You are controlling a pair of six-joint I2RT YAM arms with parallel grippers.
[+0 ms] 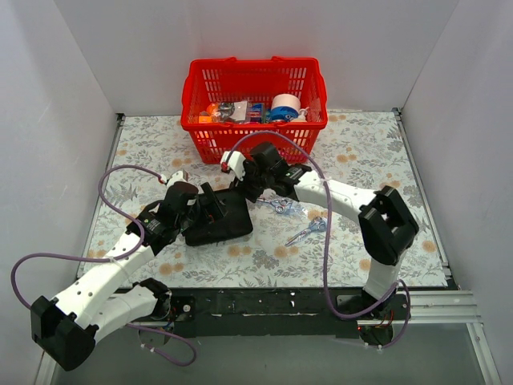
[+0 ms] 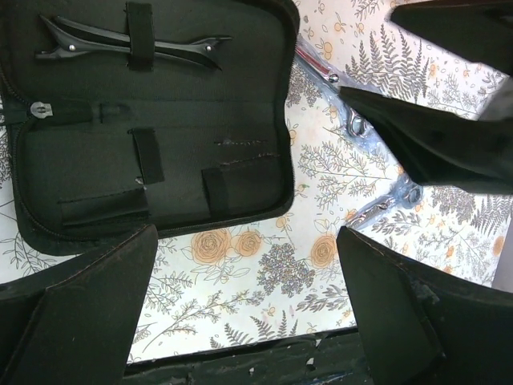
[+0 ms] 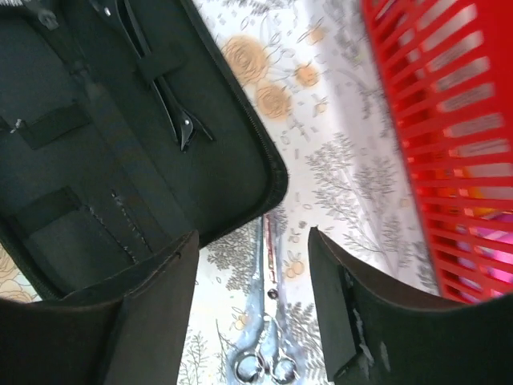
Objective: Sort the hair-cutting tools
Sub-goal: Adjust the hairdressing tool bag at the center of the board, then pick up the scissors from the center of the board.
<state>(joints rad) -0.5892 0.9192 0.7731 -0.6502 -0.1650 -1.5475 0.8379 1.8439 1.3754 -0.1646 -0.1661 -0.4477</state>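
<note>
The counter [image 1: 377, 160] wears a white cloth printed with orange roses and grey ferns, and the lattice basket [image 1: 248, 143] at its twelve o'clock is bright red. The pouch [image 2: 176, 120] is black throughout, straps included, and the clip [image 2: 188, 46] strapped inside is black with small silver rivets. At the pouch's three o'clock, the nearer scissors [image 1: 309, 231] and farther scissors [image 1: 280, 206] are silver in clear bluish plastic sleeves; the left arm [image 1: 100, 285] and right arm [image 1: 341, 194] are white with black joints, trailing purple cables [image 1: 120, 168].
</note>
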